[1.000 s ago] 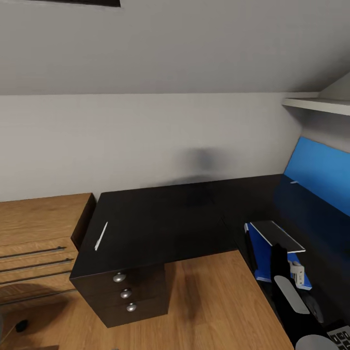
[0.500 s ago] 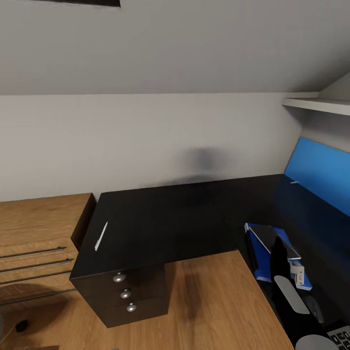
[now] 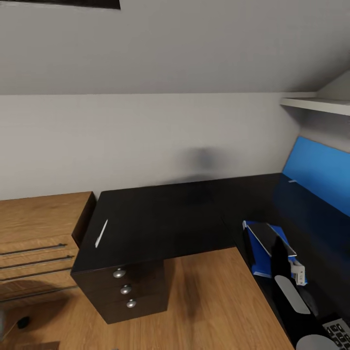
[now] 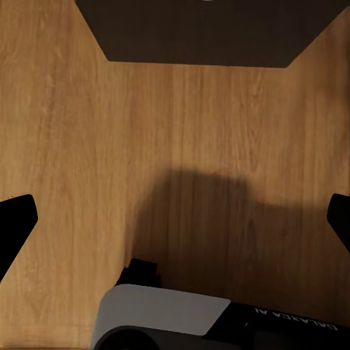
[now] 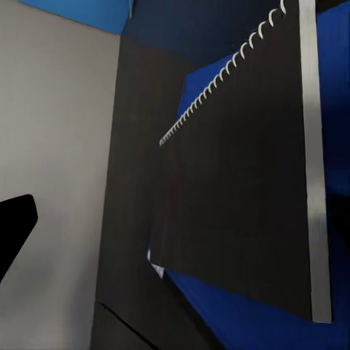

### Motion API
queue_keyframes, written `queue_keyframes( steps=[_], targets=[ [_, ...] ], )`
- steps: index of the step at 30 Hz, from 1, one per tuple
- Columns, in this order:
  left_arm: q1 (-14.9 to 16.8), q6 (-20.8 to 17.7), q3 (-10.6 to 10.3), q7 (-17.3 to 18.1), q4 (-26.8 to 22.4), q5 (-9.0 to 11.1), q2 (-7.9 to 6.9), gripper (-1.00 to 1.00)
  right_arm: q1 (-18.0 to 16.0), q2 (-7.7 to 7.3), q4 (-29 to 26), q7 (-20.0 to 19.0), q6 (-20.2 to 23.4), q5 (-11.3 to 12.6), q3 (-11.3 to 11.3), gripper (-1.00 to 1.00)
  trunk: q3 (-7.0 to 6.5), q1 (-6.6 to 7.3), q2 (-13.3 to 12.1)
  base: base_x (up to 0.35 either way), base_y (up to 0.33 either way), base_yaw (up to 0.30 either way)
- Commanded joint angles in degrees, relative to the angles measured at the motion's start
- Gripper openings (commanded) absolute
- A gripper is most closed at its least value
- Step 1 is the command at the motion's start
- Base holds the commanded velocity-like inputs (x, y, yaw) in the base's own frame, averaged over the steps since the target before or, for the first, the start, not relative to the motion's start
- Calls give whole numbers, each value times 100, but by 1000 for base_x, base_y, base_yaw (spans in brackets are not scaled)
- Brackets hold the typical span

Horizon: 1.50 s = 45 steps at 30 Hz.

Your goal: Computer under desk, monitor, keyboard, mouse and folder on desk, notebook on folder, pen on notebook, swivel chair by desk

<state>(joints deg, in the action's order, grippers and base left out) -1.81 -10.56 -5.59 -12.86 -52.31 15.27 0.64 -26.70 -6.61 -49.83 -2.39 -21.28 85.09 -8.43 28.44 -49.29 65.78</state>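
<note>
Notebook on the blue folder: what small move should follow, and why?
Probably pull the right arm back and go for the pen. The notebook already lies on the folder, while the pen lies apart near the desk's far left edge.

wooden dresser (image 3: 39, 233) beside white wall (image 3: 146, 136).

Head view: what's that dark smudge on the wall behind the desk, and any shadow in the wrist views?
Head view: a soft blurred shadow on the pale grey wall above the black L-shaped desk, not an object. Left wrist view: a soft-edged dark shadow on the wooden floor.
</note>
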Motion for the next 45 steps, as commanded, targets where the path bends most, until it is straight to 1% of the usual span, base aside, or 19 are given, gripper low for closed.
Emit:
queue_keyframes(
  steps=[1,17,19,20,23,24,25,26,27,28,29,31,33,35,36,38,41,43,45],
  targets=[
    [-1,-25,-14,-43,-16,56,-3,100,-2,-1,-1,-25,-19,60,8,100,5,2,4,-140,-46,0],
    [-2,-19,-6,-38,-16,56,-5,100,-2,5,-22,-55,-23,62,19,100,5,2,4,-81,-4,0],
    [-2,-21,-5,-40,-16,56,-5,100,-2,10,-29,-66,-24,55,30,100,-31,46,-77,-14,0,0],
    [-3,-26,-3,-47,-14,61,-9,100,-2,20,-40,-75,-25,-32,62,100,-49,68,-117,-5,0,0],
    [-3,-32,-1,-61,47,66,-11,100,-2,39,-221,-56,-34,-666,612,100,-103,133,-237,-2,0,0],
    [-3,-32,-2,-62,59,66,-11,100,-2,40,-259,-46,-34,-789,728,100,-121,155,-277,0,0,0],
    [-3,-33,-2,-63,76,65,-11,100,-2,42,-339,-6,-31,-1044,966,100,-139,177,-317,0,0,0],
    [-3,-33,-3,-65,87,65,-13,100,-2,42,-417,92,-21,-1294,1195,100,-157,199,-357,0,0,0],
    [-3,-33,-3,-64,91,65,-14,100,-2,41,-457,169,-13,-1413,1307,100,-175,221,-397,0,0,0],
    [-3,-33,-3,-64,97,65,-16,100,-2,40,-539,387,6,-1639,1536,100,-193,243,-438,0,0,0],
    [-3,-33,-4,-65,108,64,-19,100,-2,46,-784,1290,80,-2144,2221,100,-211,265,-478,0,0,0],
    [-3,-33,-4,-64,112,64,-16,100,-2,47,-1104,2317,268,-2537,2956,100,-247,309,-558,0,0,0],
    [-3,-33,-2,-66,114,64,-14,100,-2,43,-1622,3433,607,-3019,3708,100,-283,353,-638,0,0,0],
    [-3,-33,-2,-67,115,64,-13,100,-2,47,-2107,4531,1010,-3470,4217,100,-318,397,-718,0,0,0],
    [-3,-33,-3,-68,115,64,-13,100,-3,51,-2310,4970,1141,-3611,4366,100,-336,419,-758,0,0,0],
    [-3,-33,-2,-66,115,64,-12,100,-2,50,-2581,5361,1186,-3732,4481,100,-372,463,-839,0,0,0],
    [-1,-33,-1,-67,116,64,-12,100,-2,48,-2796,5631,1046,-3797,4546,100,-426,529,-959,0,0,0],
    [-1,-33,-1,-68,116,64,-11,100,-2,39,-2887,5746,1006,-3743,4550,100,-462,573,-1039,0,0,0],
    [-1,-28,1,-68,116,58,-8,100,-2,21,-2957,5796,1434,-3635,4544,100,-498,617,-1119,0,0,0]
  ],
)
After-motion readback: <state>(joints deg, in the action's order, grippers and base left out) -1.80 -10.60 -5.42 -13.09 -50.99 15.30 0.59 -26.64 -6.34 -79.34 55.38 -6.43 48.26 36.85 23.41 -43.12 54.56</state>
